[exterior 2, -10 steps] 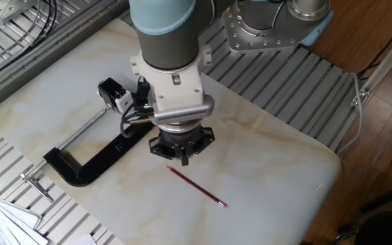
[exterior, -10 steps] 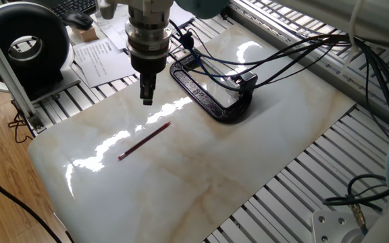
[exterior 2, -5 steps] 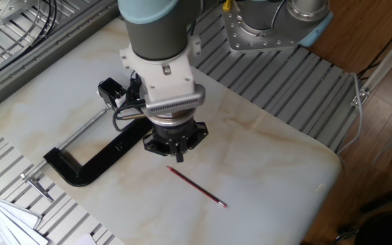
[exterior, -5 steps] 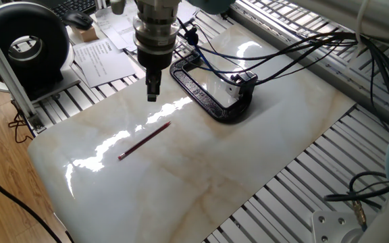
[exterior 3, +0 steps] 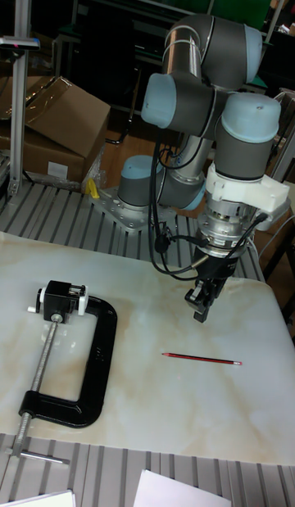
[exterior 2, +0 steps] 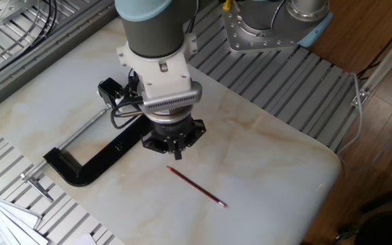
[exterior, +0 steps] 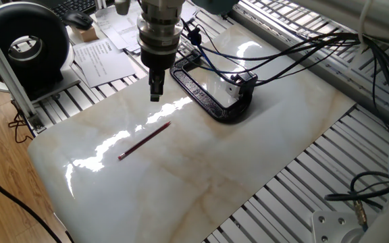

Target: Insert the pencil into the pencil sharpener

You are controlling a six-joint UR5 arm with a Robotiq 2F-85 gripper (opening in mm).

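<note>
Gleaming counter [exterior: 262, 155]: pale marble slab, carrying every task thing; nothing on it displaced over the last second

Clamp [exterior 2: 94, 165]: black C-frame lying flat toward the far side in one fixed view, gripping the pencil sharpener [exterior 2: 112, 93] at its screw end, white face showing; unmoved

Gripper [exterior: 155, 93]: slid a little away from the pencil and toward the clamp over the last second, most of that in the first half; wrist also seems turned, tip now narrower in one fixed view; hanging above the counter, touching nothing

Fingers [exterior 3: 199, 305]: drawn together, no gap visible, nothing between them

Pencil [exterior: 144, 141]: dark red, flat on bare marble, near the gripper but clear of it, well apart from the sharpener; same spot as a second ago

Meaning for the task: pencil not yet picked up; likely lining up, with spreading of the fingers and descent over the shaft to come
</note>
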